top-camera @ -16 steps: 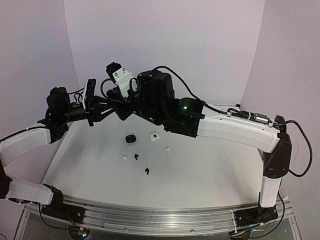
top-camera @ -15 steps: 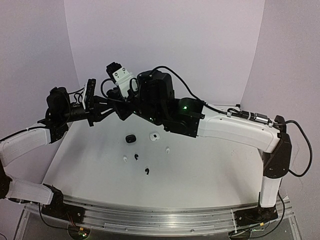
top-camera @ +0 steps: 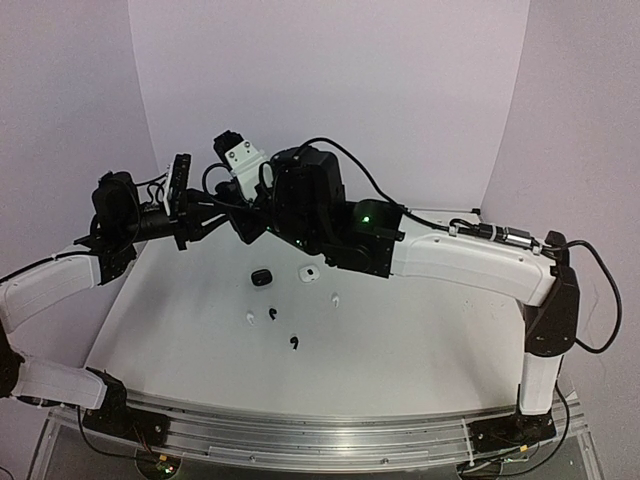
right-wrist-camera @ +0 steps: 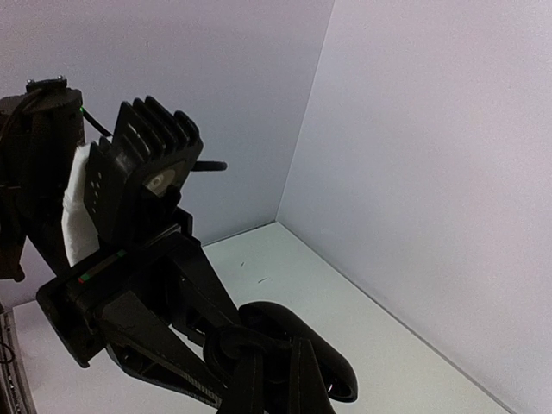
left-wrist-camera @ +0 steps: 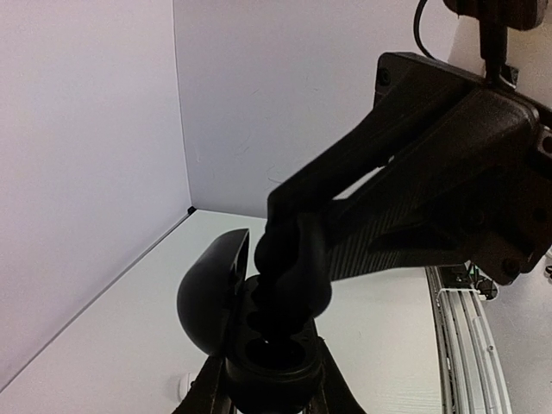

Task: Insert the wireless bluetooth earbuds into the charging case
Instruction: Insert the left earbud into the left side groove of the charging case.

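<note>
Alignment matters: left gripper (left-wrist-camera: 267,398) clamps the open charging case (left-wrist-camera: 211,293) at six o'clock, so clenched right gripper (left-wrist-camera: 289,302) should press squarely.

Left wrist view: the left claw (left-wrist-camera: 269,395) is cut off by the bottom edge. The right claw (left-wrist-camera: 289,289) covers the wells of the charging case (left-wrist-camera: 209,302); whether a bud sits at its tips cannot be told.
Right wrist view: its fingers (right-wrist-camera: 247,384) run off the bottom edge, the case partly hidden behind them.
Top view: both claws merge into one dark mass above the tabletop (top-camera: 420,340). Loose earbuds (top-camera: 293,343) are specks, shape unreadable.
</note>
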Controlling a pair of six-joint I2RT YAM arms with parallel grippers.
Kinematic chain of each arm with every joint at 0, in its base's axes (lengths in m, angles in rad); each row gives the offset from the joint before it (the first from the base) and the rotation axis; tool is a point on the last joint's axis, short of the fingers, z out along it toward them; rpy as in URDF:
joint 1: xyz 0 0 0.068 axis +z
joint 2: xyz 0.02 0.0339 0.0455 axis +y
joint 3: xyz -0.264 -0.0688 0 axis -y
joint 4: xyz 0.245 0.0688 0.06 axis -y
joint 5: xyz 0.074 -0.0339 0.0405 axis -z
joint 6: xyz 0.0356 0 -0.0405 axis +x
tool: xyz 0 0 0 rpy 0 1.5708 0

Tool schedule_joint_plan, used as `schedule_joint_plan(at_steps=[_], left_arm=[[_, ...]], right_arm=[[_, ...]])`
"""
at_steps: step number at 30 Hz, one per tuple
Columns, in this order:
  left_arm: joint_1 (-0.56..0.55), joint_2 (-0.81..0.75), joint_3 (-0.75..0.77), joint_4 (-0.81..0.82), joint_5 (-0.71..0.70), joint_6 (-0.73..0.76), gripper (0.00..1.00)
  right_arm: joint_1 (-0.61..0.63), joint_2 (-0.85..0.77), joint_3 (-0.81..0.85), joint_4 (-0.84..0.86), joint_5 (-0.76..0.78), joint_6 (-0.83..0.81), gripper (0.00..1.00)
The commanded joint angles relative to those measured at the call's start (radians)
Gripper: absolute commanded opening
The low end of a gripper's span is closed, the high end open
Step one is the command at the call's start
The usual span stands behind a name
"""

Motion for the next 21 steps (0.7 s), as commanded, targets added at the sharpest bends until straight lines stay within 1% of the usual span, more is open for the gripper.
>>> schedule_joint_plan(at_steps=[1,9,16,18,21], left_arm=[[-0.005,-0.020,0.056,0.040,-0.001,-0.014,0.00],[-0.007,-0.017,0.064,0.019,0.000,-0.014,0.00],[-0.011,-0.014,0.081,0.001,-0.005,-0.013,0.00],[-0.012,-0.015,0.082,0.001,-0.011,-0.014,0.00],[-0.012,-0.016,0.083,0.005,-0.020,-0.054,0.00]], right_arm=[[-0.002,0.018,-0.001,0.023,0.028,-0.016,0.00],[-0.002,0.048,0.034,0.017,0.072,-0.017,0.00],[-0.002,0.082,0.066,-0.030,0.112,-0.026,0.00],[-0.002,0.087,0.067,-0.038,0.103,-0.033,0.00],[-0.002,0.085,0.052,-0.053,0.078,-0.048,0.00]])
